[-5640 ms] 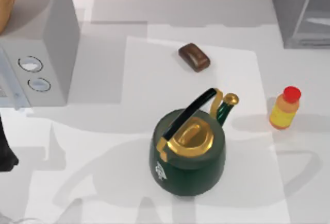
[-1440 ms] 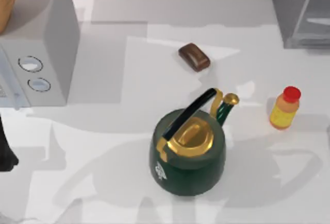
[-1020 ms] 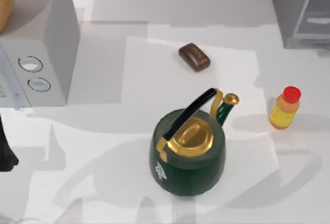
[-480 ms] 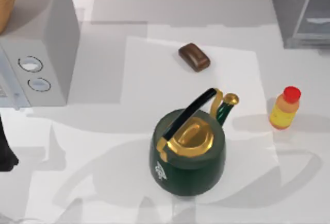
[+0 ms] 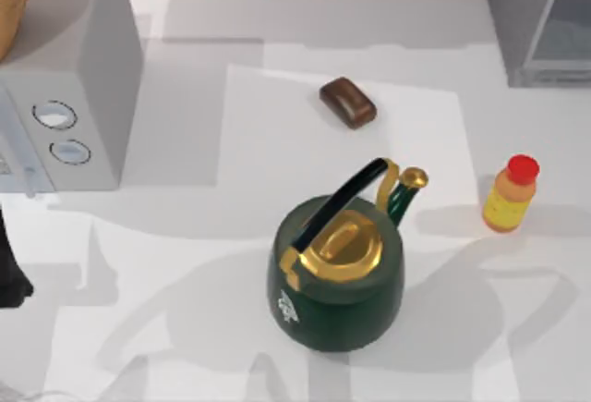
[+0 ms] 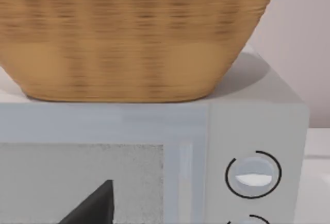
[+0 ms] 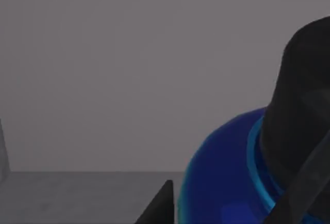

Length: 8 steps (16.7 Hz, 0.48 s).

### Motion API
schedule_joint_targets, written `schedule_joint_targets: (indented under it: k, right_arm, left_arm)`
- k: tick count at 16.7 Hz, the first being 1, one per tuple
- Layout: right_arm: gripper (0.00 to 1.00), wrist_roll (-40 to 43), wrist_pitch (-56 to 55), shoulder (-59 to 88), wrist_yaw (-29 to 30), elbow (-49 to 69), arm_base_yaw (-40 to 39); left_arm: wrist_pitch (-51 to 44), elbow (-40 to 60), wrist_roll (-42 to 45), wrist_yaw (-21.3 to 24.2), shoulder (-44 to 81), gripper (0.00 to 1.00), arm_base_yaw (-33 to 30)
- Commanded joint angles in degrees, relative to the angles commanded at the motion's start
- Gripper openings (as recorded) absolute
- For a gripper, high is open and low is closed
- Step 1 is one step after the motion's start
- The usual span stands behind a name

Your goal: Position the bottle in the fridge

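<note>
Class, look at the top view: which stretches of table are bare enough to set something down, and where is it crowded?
Bare: the wide strip between the dial box and the kettle; the back strip between the brown block and the fridge; the front right corner below the bottle. Crowded: the narrow gap between kettle spout and bottle.

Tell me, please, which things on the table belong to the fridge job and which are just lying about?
Job:
bottle, upright at the table's right
fridge, far right corner

Lying about:
green kettle
brown block
grey box with dials
woven basket on that box
</note>
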State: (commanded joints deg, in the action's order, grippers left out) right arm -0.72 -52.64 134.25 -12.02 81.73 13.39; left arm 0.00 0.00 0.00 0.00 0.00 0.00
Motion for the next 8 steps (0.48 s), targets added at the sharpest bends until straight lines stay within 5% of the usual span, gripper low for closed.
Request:
schedule_joint_targets:
  k: [7,8]
  right_arm:
    - [0.01,0.0,2.2,1.9,0.5,3.4,-0.5]
    - [0.08,0.0,2.2,1.9,0.5,3.4,-0.5]
  left_arm:
    - [0.0,0.0,0.0,0.0,0.0,1.00,0.0]
    - [0.0,0.0,0.0,0.0,0.0,1.00,0.0]
